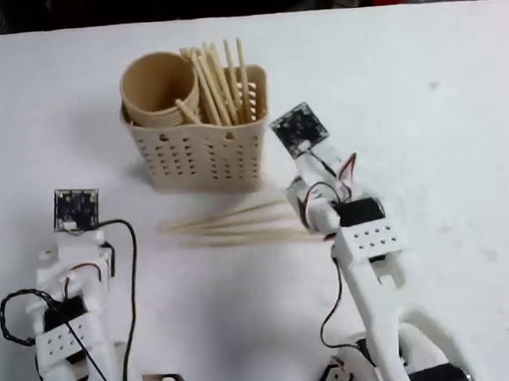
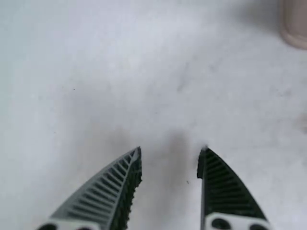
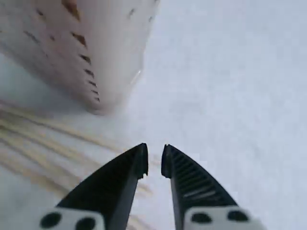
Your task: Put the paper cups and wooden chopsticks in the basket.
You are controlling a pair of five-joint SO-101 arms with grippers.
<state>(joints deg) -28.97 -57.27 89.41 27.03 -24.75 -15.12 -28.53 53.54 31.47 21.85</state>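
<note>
A cream perforated basket [image 1: 203, 150] stands at the middle of the table. It holds stacked paper cups [image 1: 154, 91] on its left side and several wooden chopsticks [image 1: 220, 83] standing on its right side. More loose chopsticks [image 1: 226, 224] lie flat on the table just in front of it. My right gripper [image 3: 154, 155] hovers low over their right end, beside the basket [image 3: 81, 48], fingers open by a narrow gap with nothing clearly between them. My left gripper [image 2: 171, 153] is open over bare table at the front left, empty.
The white table [image 1: 441, 96] has free room at the right and far left. The left arm [image 1: 70, 258] sits at the front left with its black cable [image 1: 131, 280] looping beside it. A basket corner [image 2: 295, 24] shows far off in the left wrist view.
</note>
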